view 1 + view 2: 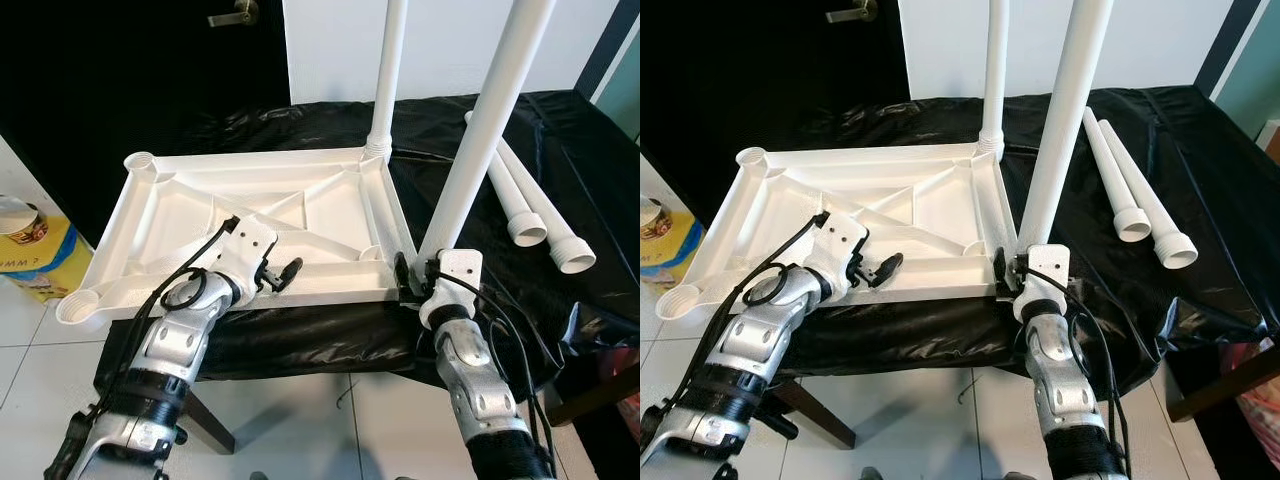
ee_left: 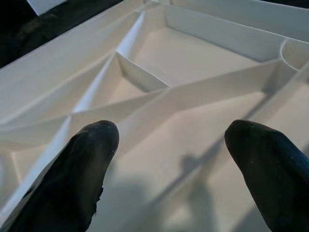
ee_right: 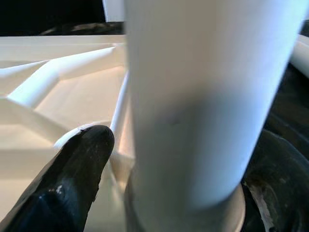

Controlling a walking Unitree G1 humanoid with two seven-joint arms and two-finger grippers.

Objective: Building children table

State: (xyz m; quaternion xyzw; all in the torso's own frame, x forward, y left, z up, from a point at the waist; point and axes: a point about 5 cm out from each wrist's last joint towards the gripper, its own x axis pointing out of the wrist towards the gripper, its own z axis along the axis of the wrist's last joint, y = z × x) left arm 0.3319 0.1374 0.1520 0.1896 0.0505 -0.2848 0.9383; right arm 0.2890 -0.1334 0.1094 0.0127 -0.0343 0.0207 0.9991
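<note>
1. A black plastic sheet [image 1: 560,150] is draped over the work surface, crinkled and hanging down over its near edge.
2. A yellow box [image 1: 35,255] stands on the tiled floor [image 1: 30,370] at the left.
3. A black door [image 1: 120,70] with a metal handle [image 1: 235,14] stands behind.
4. A white wall [image 1: 440,45] is beside the door.

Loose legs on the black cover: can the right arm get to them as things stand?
Probably not yet. The right gripper is open at the near standing leg at the tabletop corner. The two loose legs lie beyond that upright leg, to its right; nothing rests on them, so once clear of the upright leg, the path looks open.
</note>
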